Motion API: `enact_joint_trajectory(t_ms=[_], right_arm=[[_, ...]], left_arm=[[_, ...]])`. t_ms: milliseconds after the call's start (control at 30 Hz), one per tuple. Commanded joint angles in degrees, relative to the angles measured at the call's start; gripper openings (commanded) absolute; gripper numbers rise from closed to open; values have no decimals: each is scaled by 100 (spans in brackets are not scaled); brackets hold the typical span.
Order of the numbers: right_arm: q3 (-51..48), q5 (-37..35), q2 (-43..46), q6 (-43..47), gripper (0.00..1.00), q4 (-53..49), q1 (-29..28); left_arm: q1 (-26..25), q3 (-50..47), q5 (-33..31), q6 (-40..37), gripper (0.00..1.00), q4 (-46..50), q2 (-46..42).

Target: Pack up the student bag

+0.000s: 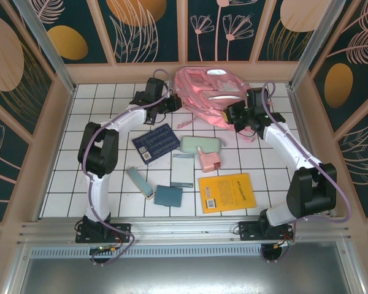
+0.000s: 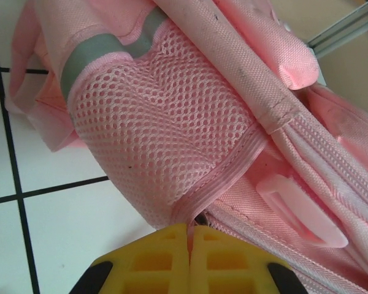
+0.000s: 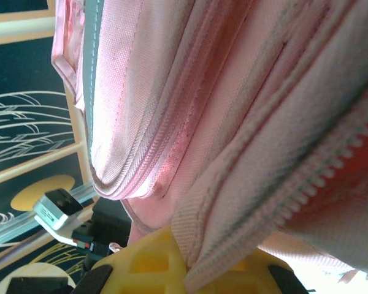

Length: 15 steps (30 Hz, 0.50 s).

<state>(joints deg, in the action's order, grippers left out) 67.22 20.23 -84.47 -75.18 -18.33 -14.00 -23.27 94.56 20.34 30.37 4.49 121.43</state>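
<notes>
Pink student bag (image 1: 211,92) lies at twelve o'clock on the tiled surface (image 1: 80,184). Left gripper (image 2: 189,231), pressed together, touches its side seam. Right gripper (image 3: 185,248) pinches a fabric edge. Packing seems barely begun: yellow book (image 1: 227,193), green pouch (image 1: 200,144) and navy notebook (image 1: 156,142) lie outside, toward six o'clock.

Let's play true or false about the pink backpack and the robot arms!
The student bag lies at the far end of the table. True.
The yellow book is already inside the bag. False: it lies on the table, near the arms' bases.
The right gripper pinches a pink edge of the bag in its jaws. True.
The left gripper has its jaws wide open. False: they are shut, right by the bag's mesh pocket.
</notes>
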Motion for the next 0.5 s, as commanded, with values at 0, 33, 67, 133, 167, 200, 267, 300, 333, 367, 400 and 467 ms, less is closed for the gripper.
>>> enact_joint_trajectory(t_ms=[0, 33, 67, 133, 167, 200, 267, 300, 333, 367, 400, 467], right_arm=[[108, -318, 117, 358, 0, 202, -134], [169, -295, 38, 440, 0, 178, -259], [229, -275, -31, 520, 0, 144, -382], [353, -298, -199, 647, 0, 85, -666], [394, -321, -284, 685, 0, 88, -806], [414, -348, -376, 701, 0, 117, -939], [440, -354, -562, 678, 1, 229, -1136], [439, -284, -680, 642, 1, 343, -1225], [448, -206, -782, 613, 1, 460, -1300], [490, -90, -958, 601, 1, 593, -1380], [565, 29, -1113, 605, 1, 689, -1464], [835, 132, -1491, 680, 5, 666, -1621]], left_arm=[[331, 451, -658, -189, 0, 263, 315], [330, 621, -663, -240, 0, 394, 403], [331, 770, -667, -279, 0, 495, 477], [333, 966, -680, -327, 0, 608, 522], [349, 1034, -674, -330, 2, 635, 516], [378, 1097, -657, -301, 9, 678, 505], [449, 1148, -478, -153, 21, 720, 434], [498, 1111, -348, -32, 27, 720, 341], [528, 1051, -268, 46, 31, 727, 245], [542, 944, -285, 119, 35, 730, 77], [547, 791, -370, 159, 38, 714, -147], [543, 512, -465, 232, 42, 685, -565]])
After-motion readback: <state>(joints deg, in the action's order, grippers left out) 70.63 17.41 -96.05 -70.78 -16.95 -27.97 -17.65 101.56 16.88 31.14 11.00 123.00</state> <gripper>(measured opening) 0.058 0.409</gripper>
